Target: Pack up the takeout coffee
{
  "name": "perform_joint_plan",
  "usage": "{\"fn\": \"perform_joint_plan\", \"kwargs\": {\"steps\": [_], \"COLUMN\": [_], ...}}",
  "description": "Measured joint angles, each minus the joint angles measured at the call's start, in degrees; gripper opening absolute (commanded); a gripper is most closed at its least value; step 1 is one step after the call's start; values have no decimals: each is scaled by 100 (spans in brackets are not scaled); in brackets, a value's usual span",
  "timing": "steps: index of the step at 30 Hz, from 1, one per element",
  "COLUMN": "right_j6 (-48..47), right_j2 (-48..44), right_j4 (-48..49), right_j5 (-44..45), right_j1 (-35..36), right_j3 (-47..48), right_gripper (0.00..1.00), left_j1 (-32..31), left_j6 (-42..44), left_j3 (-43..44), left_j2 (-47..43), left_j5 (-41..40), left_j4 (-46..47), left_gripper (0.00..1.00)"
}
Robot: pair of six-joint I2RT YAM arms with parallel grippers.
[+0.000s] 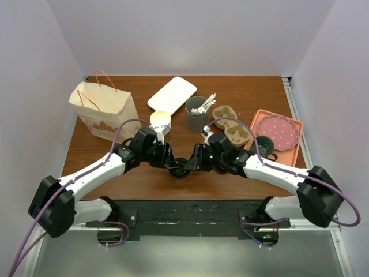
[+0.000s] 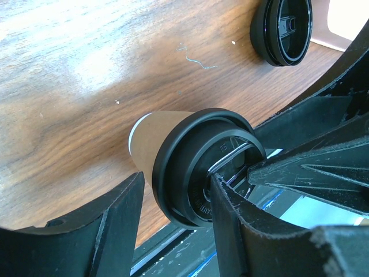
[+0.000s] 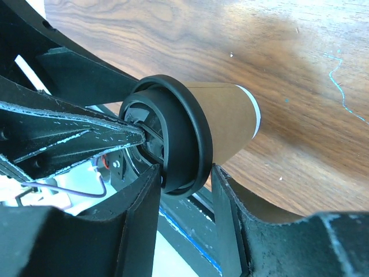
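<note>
The takeout coffee (image 1: 180, 169), a brown paper cup with a black lid, stands near the table's front edge between both grippers. In the left wrist view the lid (image 2: 184, 161) lies between my left gripper's (image 2: 176, 184) fingers. One finger (image 2: 230, 219) lies over the lid top and the other (image 2: 115, 219) stands a small gap off the rim. In the right wrist view my right gripper (image 3: 184, 173) has a finger on each side of the lid rim (image 3: 184, 138), both touching. In the top view the left gripper (image 1: 171, 161) and right gripper (image 1: 193, 161) meet at the cup. The paper bag (image 1: 104, 112) stands at the back left.
A stack of lidless cream cups (image 1: 160, 121) and a dark grey cup of utensils (image 1: 196, 112) stand behind the grippers. A white tray (image 1: 172, 94), a cardboard cup carrier (image 1: 230, 128) and a pink tray (image 1: 291, 151) lie further back and right. A spare black lid (image 2: 282, 29) lies nearby.
</note>
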Motion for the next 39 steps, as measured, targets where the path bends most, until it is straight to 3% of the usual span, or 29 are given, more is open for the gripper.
{"fn": "perform_joint_plan", "kwargs": {"steps": [6, 14, 18, 23, 29, 33, 39], "right_j6": [-85, -313, -317, -315, -306, -304, -284], "right_j2": [57, 286, 284, 284, 470, 553, 555], "right_j4": [-282, -1121, -1174, -1217, -1202, -1174, -1309], "right_j5": [24, 195, 192, 179, 63, 28, 61], "right_j1": [9, 9, 9, 4, 4, 4, 4], "right_j3": [234, 833, 841, 841, 977, 1034, 1093], "right_gripper": [41, 41, 48, 49, 42, 30, 25], "left_j1": [-2, 0, 0, 0, 0, 0, 0], "left_j6": [4, 149, 162, 166, 184, 199, 299], "left_j3": [122, 1165, 1425, 1427, 1427, 1427, 1427], "left_j2": [-52, 33, 4, -76, -186, -280, -437], "left_j5": [-98, -350, -374, -476, -678, -811, -1049], "left_j4": [-214, -1202, -1276, -1447, -1606, -1628, -1722], "left_gripper": [59, 70, 71, 70, 69, 69, 69]}}
